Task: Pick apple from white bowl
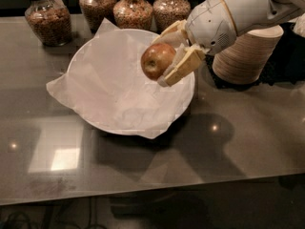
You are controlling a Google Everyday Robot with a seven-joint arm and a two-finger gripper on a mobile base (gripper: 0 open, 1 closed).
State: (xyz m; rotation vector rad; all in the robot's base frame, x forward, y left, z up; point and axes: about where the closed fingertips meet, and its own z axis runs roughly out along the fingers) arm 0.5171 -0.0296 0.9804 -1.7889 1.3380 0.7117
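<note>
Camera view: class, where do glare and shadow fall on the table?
Camera view: a bright square glare on the table left-front of the bowl; the bowl's dark shadow to its front-right; the gripper holds the apple above the bowl's right side.

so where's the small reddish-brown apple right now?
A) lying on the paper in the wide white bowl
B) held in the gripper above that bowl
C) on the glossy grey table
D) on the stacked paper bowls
B: the apple is clamped in the gripper, clear of the paper-lined white bowl.

One end effector (161, 61) over one bowl (189, 96)
</note>
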